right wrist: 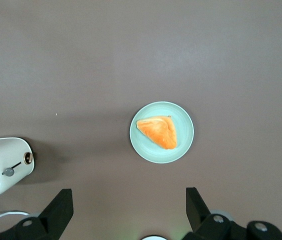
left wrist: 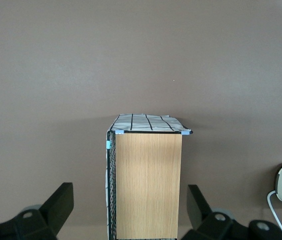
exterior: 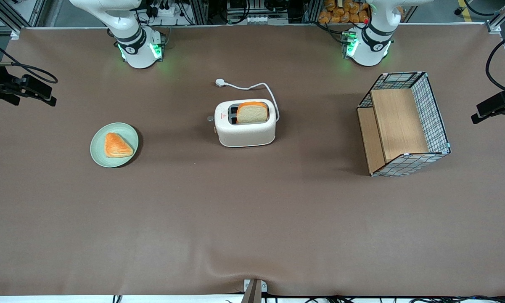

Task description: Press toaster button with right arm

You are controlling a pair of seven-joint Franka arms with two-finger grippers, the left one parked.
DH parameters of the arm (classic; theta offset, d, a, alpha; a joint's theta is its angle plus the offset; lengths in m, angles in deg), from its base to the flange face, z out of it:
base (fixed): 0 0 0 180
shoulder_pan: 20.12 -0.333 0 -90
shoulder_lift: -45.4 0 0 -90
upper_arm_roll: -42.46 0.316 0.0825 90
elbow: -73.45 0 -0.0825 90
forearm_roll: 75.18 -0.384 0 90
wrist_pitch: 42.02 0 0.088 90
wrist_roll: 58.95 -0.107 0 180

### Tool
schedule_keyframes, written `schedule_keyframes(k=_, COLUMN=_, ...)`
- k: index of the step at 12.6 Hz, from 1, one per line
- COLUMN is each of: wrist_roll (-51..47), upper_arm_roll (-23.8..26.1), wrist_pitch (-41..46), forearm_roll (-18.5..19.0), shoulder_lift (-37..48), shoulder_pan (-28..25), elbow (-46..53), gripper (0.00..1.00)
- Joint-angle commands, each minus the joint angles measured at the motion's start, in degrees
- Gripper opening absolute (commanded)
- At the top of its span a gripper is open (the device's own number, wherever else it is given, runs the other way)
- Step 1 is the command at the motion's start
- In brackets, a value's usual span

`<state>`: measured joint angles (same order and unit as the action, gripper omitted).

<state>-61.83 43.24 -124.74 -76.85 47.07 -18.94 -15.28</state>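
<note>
The cream-white toaster (exterior: 246, 128) stands mid-table with a slice of bread (exterior: 252, 112) in one slot. The small pale-grey toaster button (exterior: 210, 119) juts from its narrow end face toward the working arm's end. The right arm's base (exterior: 138, 46) stands at the table's back edge; its gripper is at the left edge of the front view. In the right wrist view the gripper (right wrist: 129, 202) is open and empty, high above the table, well apart from the toaster (right wrist: 1, 167) and its button (right wrist: 8, 171).
A green plate (exterior: 96, 147) with an orange pastry (exterior: 117, 145) lies toward the working arm's end; it shows in the right wrist view (right wrist: 183, 145). The white cord's plug (exterior: 220, 83) lies farther from the front camera than the toaster. A wire-mesh basket (exterior: 435, 122) sits toward the parked arm's end.
</note>
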Motion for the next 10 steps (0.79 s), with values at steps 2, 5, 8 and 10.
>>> schedule_keyframes(k=2, wrist_roll=-1.15, upper_arm_roll=1.15, wrist_pitch=-0.25, forearm_roll=1.40, shoulder_lift=1.40, shoulder_pan=1.28, elbow=-1.72, gripper=1.00)
schedule_keyframes(k=5, wrist_roll=-1.25, upper_arm_roll=1.15, wrist_pitch=-2.96, forearm_roll=1.40, shoulder_lift=1.40, shoulder_pan=1.28, elbow=-1.72, gripper=1.00)
schedule_keyframes(k=8, wrist_roll=-1.25, upper_arm_roll=1.15, wrist_pitch=-4.56, forearm_roll=1.40, shoulder_lift=1.31, shoulder_pan=1.28, elbow=-1.72, gripper=1.00)
schedule_keyframes(k=10, wrist_roll=-1.25, upper_arm_roll=1.15, wrist_pitch=-4.47, forearm_roll=1.40, shoulder_lift=1.23, shoulder_pan=1.28, elbow=-1.72, gripper=1.00)
